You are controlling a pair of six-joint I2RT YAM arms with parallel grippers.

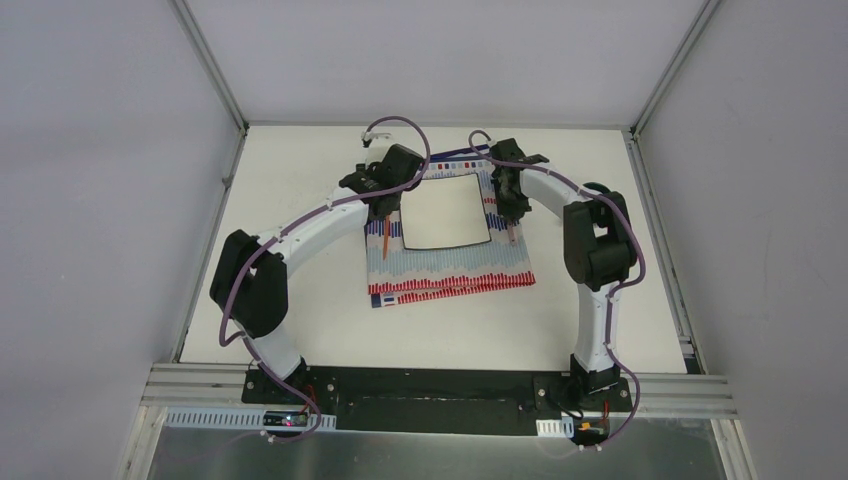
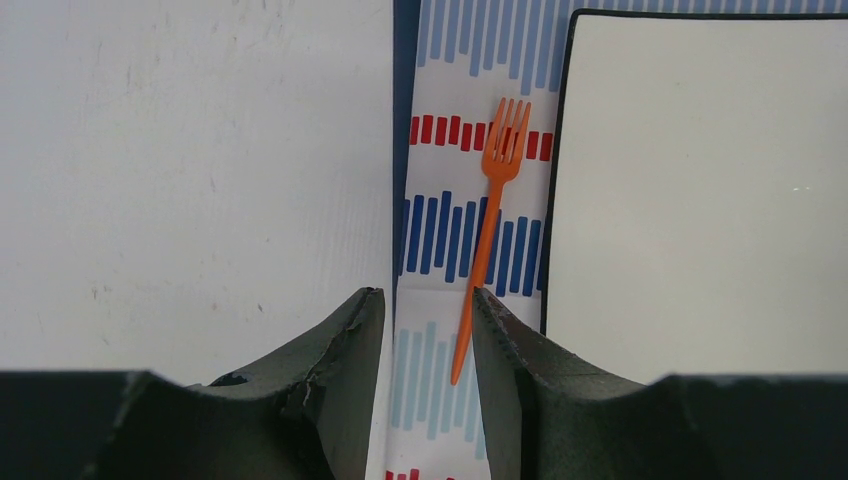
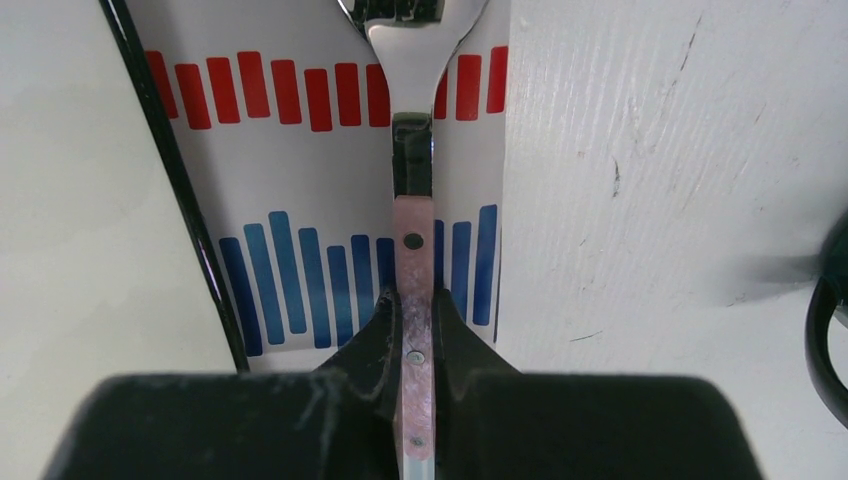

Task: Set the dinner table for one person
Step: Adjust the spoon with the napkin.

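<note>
The dinner table point(image 1: 300, 180) fills the workspace floor; a striped cloth point(image 1: 450, 275) lies near its middle, towards the far edge, with a white square plate point(image 1: 445, 210) on it. The left gripper point(image 2: 428, 300) hovers with fingers moderately apart, gripping nothing; an orange fork point(image 2: 487, 215) lies on the cloth's left strip, just beside the plate's left edge. The right gripper point(image 3: 413, 300) is pinched narrow on a pink-handled metal utensil point(image 3: 412, 240) over the cloth's right strip.

We see a matte white table point(image 1: 300, 200) edged by grey rails. Directly on it, about the middle, lies a folded cloth point(image 1: 450, 278) striped red, blue and white, set a little askew to the table's edges. Near the right rail, apart from the cloth, sits a dark thing point(image 3: 815, 330), mostly out of sight.
</note>
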